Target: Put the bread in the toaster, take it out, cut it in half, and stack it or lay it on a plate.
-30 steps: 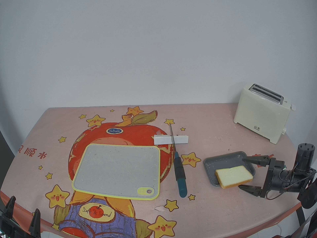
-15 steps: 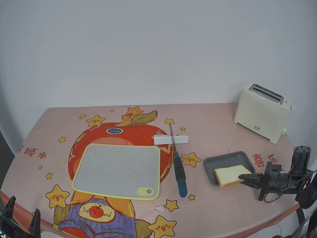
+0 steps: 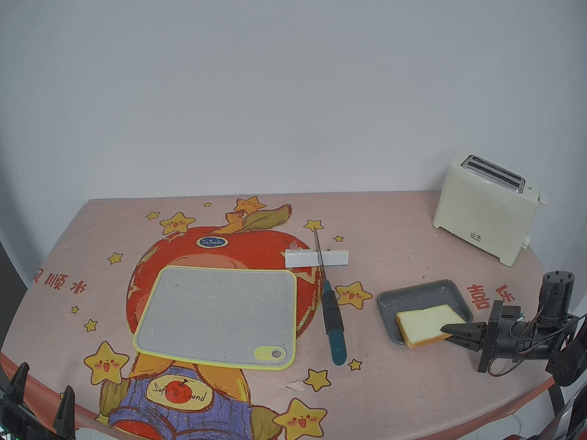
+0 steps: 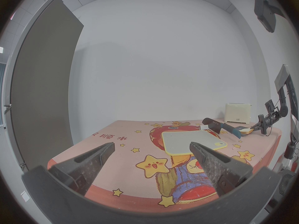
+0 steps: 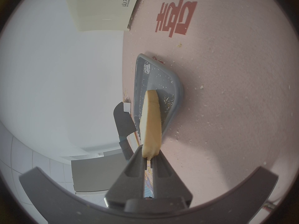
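Note:
A slice of bread [image 3: 425,325] lies partly in a small grey tray [image 3: 416,298] at the right of the table. My right gripper [image 3: 454,329] is shut on the slice's near corner; the right wrist view shows the bread [image 5: 150,125] edge-on between the fingers, over the tray [image 5: 174,91]. The cream toaster [image 3: 488,206] stands at the back right, its slots up. A knife [image 3: 330,313] with a blue-black handle lies beside the grey cutting board [image 3: 220,316]. My left gripper [image 4: 152,154] hangs open off the table's near left corner, holding nothing.
A small white block [image 3: 316,258] props the knife's blade behind the board. The table's edge [image 3: 520,398] runs close under the right arm. The toaster [image 5: 102,3] stands just beyond the tray in the right wrist view.
The right gripper was open around the bread one second ago. It has since shut on the slice's corner, and the slice has barely moved.

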You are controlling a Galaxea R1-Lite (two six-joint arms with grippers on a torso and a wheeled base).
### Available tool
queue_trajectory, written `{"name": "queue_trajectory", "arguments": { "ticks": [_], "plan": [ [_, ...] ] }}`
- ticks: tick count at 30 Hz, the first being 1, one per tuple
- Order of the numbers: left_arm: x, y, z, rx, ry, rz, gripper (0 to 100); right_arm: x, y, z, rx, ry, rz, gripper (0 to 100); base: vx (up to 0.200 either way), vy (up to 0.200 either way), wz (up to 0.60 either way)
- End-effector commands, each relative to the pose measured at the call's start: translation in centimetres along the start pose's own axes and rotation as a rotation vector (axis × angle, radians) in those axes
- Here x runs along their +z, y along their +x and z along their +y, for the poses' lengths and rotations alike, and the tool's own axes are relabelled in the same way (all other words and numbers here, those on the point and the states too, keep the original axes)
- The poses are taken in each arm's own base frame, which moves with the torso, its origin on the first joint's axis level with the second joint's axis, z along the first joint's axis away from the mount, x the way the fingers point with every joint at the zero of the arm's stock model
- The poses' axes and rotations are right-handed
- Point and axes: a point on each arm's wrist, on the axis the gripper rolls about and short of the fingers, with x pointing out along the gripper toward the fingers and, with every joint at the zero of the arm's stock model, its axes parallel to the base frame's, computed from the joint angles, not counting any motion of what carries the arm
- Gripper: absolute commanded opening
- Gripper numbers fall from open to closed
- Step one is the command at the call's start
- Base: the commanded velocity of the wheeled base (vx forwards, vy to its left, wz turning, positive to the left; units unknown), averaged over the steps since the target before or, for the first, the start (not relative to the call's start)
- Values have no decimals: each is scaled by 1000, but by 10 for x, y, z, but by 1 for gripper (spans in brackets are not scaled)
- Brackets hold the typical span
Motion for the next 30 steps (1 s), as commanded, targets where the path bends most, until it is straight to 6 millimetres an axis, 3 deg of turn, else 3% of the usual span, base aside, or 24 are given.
{"name": "queue_trajectory", "arguments": {
  "ticks": [1,22,30],
  "plan": [
    [-5,0,0,1,0,4,100,0,0,0,3,-2,1,0,0,0,0],
    [-5,0,0,1,0,4,100,-10,-15,20,142,-120,-23,0,0,0,0],
    [-5,0,0,1,0,4,100,-22,-32,37,236,-200,-39,0,0,0,0]
  ]
}}
